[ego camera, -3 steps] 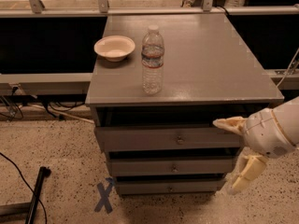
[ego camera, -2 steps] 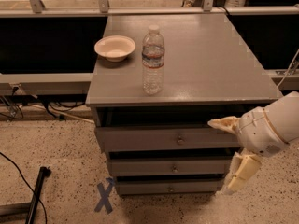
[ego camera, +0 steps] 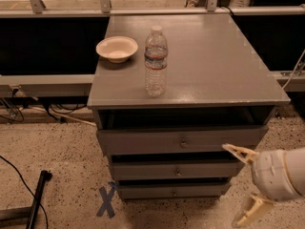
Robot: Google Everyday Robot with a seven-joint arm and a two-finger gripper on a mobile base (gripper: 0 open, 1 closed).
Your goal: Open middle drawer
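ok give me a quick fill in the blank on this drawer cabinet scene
1. The grey wooden cabinet has ___ drawers in its front.
2. In the picture, the clear plastic water bottle stands to the ___ of the white round bowl.
3. The robot's two-finger hand hovers at the lower right, fingers ___, right of the small round metal knob on the grey middle drawer.

Missing words: three; right; open

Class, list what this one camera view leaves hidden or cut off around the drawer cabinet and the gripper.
- Inside of the middle drawer: camera view, hidden by its own front and the top drawer above it.
- Arm behind the open gripper, low to the right of the drawers: camera view, cut off by the right edge.
- Black pole on the floor: camera view, cut off by the bottom edge.
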